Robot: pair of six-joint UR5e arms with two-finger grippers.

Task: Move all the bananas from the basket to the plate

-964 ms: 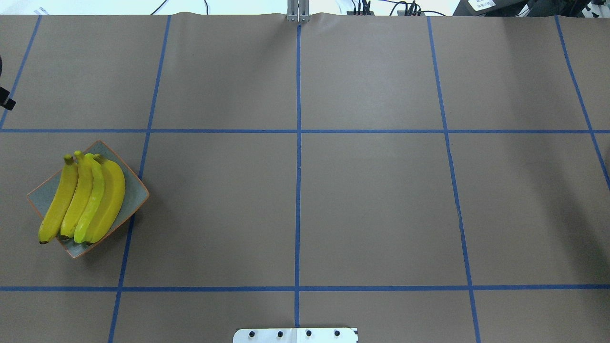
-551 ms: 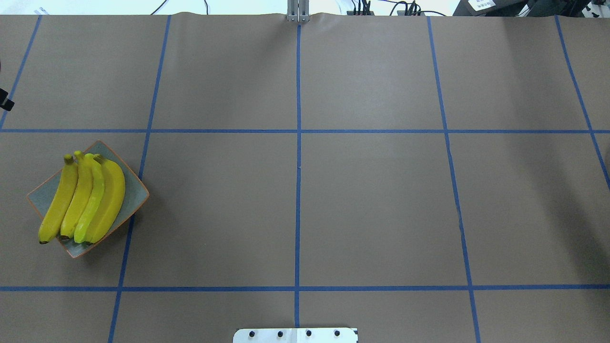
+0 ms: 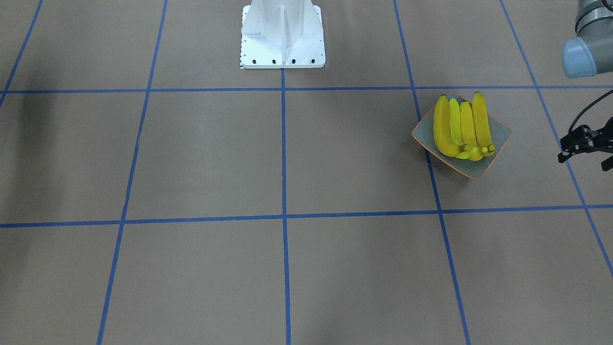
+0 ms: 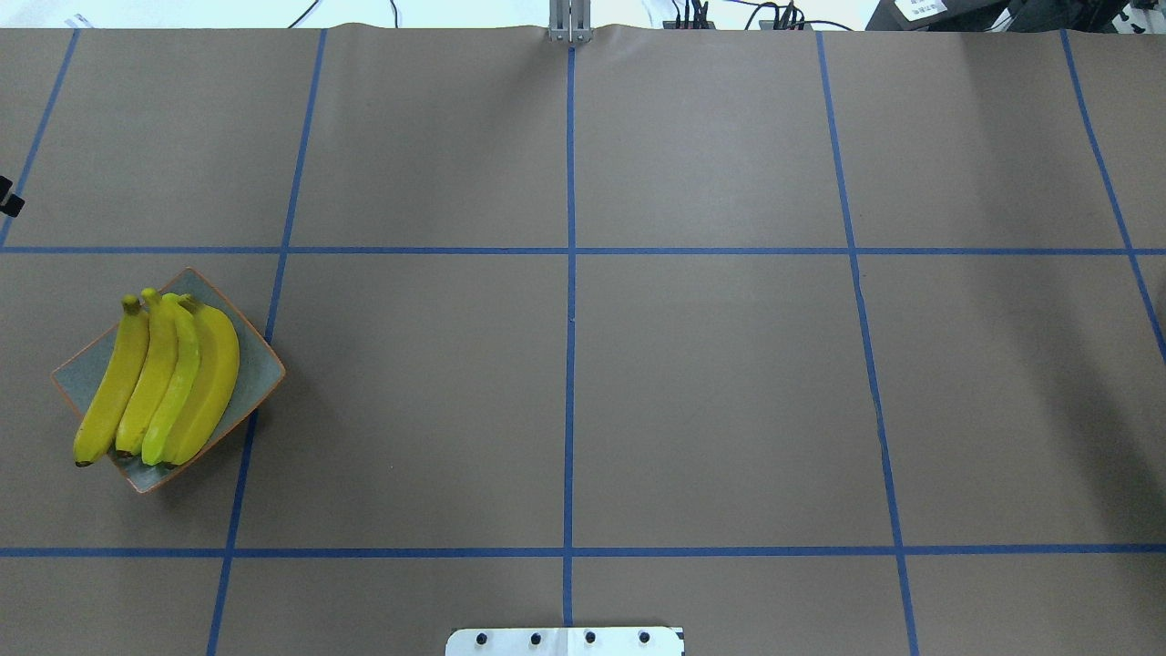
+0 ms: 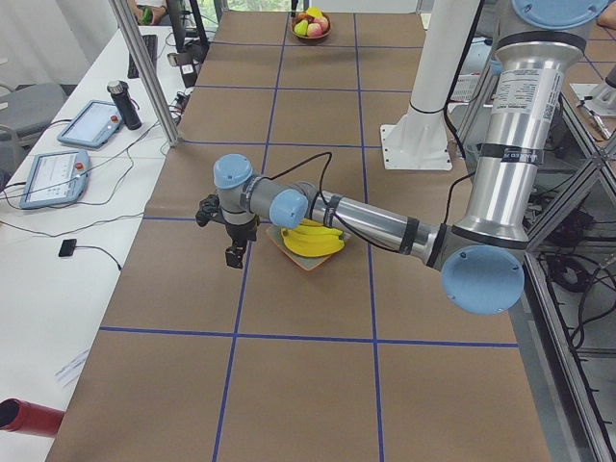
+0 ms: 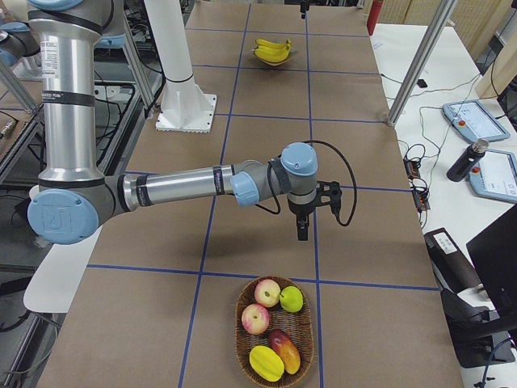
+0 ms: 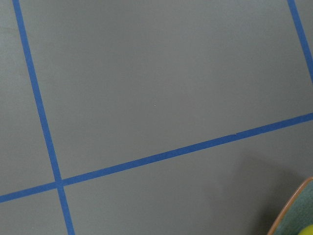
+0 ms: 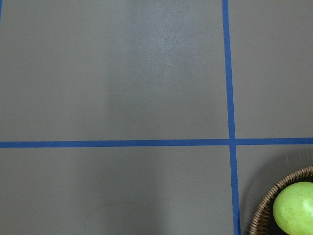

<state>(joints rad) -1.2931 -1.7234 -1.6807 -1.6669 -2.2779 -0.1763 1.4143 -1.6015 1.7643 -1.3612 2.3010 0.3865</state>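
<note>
Four yellow bananas (image 4: 164, 378) lie side by side on the grey-green plate (image 4: 255, 374) with an orange rim, at the table's left. They also show in the front view (image 3: 459, 127) on the plate (image 3: 500, 134). My left gripper (image 5: 234, 258) points down over the table just beyond the plate (image 5: 306, 262); it is open. My right gripper (image 6: 301, 234) hangs over the table a little short of the wicker basket (image 6: 275, 331); it is open. The basket holds no bananas.
The basket holds apples, a green apple (image 8: 293, 208), a mango and a yellow starfruit. The white robot base (image 3: 282, 36) stands at the table's middle near edge. Blue tape lines grid the brown table. Tablets and cables lie on the side benches.
The black part of my left arm at the overhead view's left edge has slid slightly further out of view. The bananas and plate have not moved.
</note>
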